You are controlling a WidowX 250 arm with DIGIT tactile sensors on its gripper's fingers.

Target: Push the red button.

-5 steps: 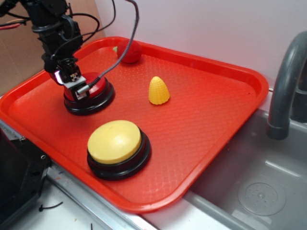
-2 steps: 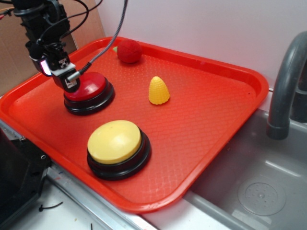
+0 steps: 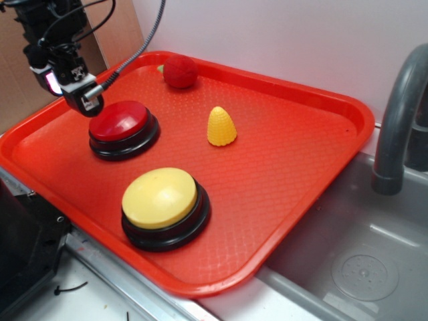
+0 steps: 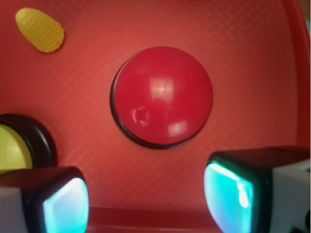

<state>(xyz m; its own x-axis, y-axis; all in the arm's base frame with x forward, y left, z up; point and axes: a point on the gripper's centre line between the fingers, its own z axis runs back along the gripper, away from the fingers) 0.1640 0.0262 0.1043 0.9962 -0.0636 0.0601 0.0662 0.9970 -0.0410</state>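
Lifting up and back from the red button [image 3: 119, 121], the gripper [image 3: 81, 99] is now hanging clear above the button's far-left edge, touching nothing, its fingers [image 4: 245, 191] spread wide and empty. That button is sitting on the red tray [image 3: 294, 154], behind the yellow button [image 3: 160, 197].

Exterior view: looks down at a slant from the front corner of the red tray [image 3: 321, 174], taking in the whole tray, the sink beside it and my gripper [image 3: 83, 100] at upper left.
Wrist view: rides on my arm, facing straight down, close; my fingertips [image 4: 238, 194] fill its lower edge.
Shared: the red button [image 3: 119, 121] [image 4: 163, 96], the yellow button [image 3: 159, 197] [image 4: 9, 150], the yellow cone [image 3: 221, 126] [image 4: 40, 29], and tray floor.
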